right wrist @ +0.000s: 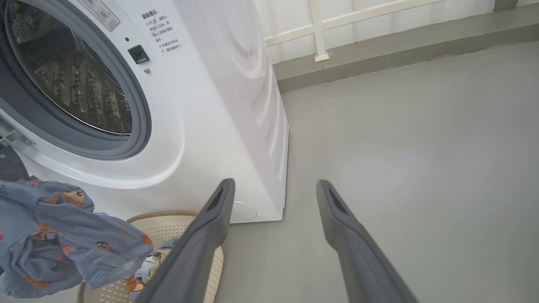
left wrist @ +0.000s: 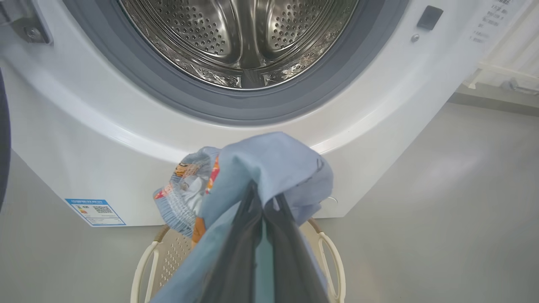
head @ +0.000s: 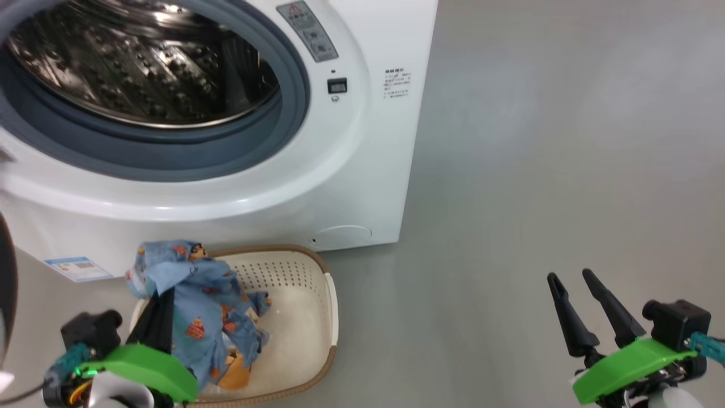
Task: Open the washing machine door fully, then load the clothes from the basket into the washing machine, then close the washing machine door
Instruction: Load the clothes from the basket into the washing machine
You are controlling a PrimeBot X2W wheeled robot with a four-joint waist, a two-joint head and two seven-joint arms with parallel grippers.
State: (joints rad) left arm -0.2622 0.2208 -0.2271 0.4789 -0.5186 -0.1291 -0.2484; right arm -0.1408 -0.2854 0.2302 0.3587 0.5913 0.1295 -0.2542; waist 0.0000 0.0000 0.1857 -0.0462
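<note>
The washing machine [head: 362, 170] stands with its steel drum [head: 141, 62] exposed; the black rim of the washing machine door [head: 7, 283] shows at the far left edge. In front of it on the floor sits the cream basket [head: 331, 306]. My left gripper [left wrist: 263, 200] is shut on the clothes [head: 198, 300], a light blue garment with orange prints, which hangs from the fingers above the basket and below the drum opening. The fabric drapes over the fingertips and hides them. More fabric lies in the basket. My right gripper [head: 570, 276] is open and holds nothing, low over the floor to the right.
Bare grey floor [head: 538, 170] stretches to the right of the machine. A blue label [head: 76, 267] and a round cover [head: 342, 234] mark the machine's lower front. A white railing and wall base [right wrist: 320, 33] run behind the machine.
</note>
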